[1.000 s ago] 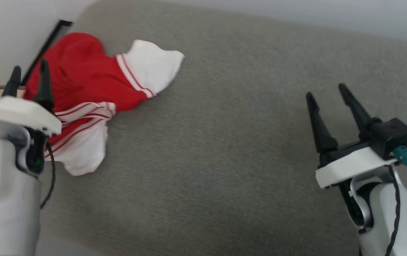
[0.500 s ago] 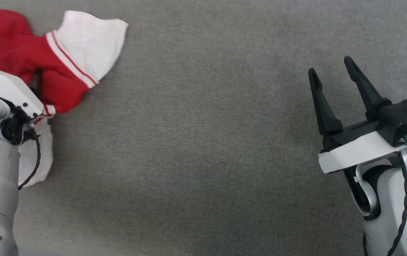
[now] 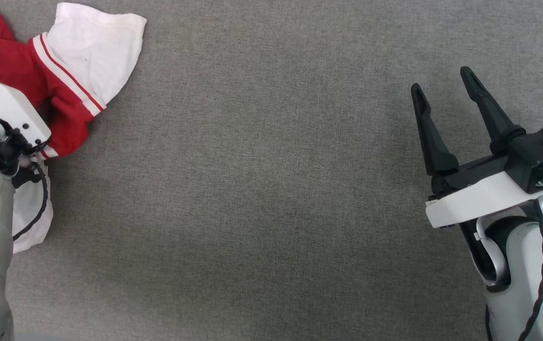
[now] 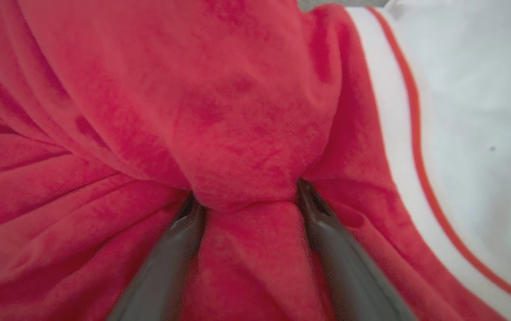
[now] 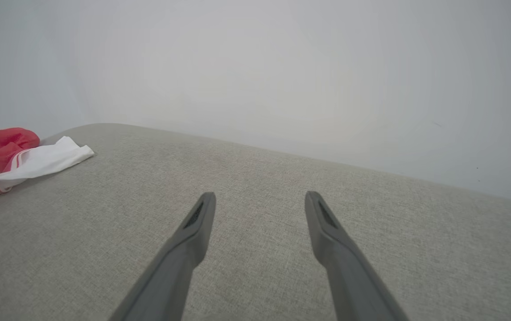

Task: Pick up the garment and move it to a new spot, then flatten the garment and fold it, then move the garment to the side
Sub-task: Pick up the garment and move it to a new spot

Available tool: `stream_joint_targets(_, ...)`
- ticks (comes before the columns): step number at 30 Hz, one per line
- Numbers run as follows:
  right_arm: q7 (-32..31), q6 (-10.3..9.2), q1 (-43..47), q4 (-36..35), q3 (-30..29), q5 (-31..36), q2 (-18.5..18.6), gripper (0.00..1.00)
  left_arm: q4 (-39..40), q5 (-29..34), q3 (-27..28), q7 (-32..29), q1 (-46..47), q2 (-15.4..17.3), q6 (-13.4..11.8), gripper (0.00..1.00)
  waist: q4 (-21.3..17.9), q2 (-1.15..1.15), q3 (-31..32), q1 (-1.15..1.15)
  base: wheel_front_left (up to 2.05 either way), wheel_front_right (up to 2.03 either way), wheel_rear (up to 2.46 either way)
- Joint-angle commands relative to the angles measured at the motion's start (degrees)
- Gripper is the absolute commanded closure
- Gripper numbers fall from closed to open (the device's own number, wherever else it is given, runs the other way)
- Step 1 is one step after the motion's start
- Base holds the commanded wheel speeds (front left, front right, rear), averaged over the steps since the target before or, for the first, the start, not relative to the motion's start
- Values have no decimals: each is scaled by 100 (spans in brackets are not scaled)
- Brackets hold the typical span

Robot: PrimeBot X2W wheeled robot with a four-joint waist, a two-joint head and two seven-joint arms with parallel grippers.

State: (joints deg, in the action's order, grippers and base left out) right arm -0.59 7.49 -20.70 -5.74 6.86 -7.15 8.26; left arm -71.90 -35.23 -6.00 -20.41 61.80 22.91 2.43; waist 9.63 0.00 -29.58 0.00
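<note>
Garment (image 3: 11, 66) crumpled at far-left edge of grey padded surface (image 3: 271, 189). Left jaws spread, pressed astride a red ridge, presumably to pinch it; right jaws spread, idle over surface's right side.

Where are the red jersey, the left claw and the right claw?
red jersey (image 3: 1, 57): head view, on its crumpled red body.
left claw (image 4: 246, 196): left wrist view, between its fingertips, which straddle a red fold.
right claw (image 3: 441, 79): head view, between its spread fingertips.

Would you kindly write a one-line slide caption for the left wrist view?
Left claw pressed into the crumpled red garment, a fold of cloth bulging between its open fingers.
</note>
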Motion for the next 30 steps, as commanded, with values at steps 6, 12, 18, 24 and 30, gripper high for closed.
stream_joint_targets(6, 79, 1, -81, 134, -31, -23, -16, 0, -114, 109, -138, 389, -37, 163, 189, 100, 31, 0, 230, 0, 0, 0, 0)
stream_joint_targets(12, 220, 1, 16, 318, -109, -110, -115, 0, 120, 243, -314, 942, 240, 459, 415, 100, 81, 0, 607, 0, 0, 0, 0)
stream_joint_targets(18, 304, 1, 123, 451, -144, -138, -195, 0, 333, 344, -515, 1238, 378, 631, 481, 100, 140, 0, 963, 0, 0, 0, 0)
stream_joint_targets(24, 392, 1, 273, 565, -225, -172, -294, 0, 789, 558, -897, 1590, 390, 784, 499, 100, 223, 0, 1378, 0, 0, 0, 0)
stream_joint_targets(30, 473, 1, 395, 603, -299, -210, -364, 0, 1607, 449, -1299, 1540, 212, 1005, 501, 100, 250, 0, 1698, 0, 0, 0, 0)
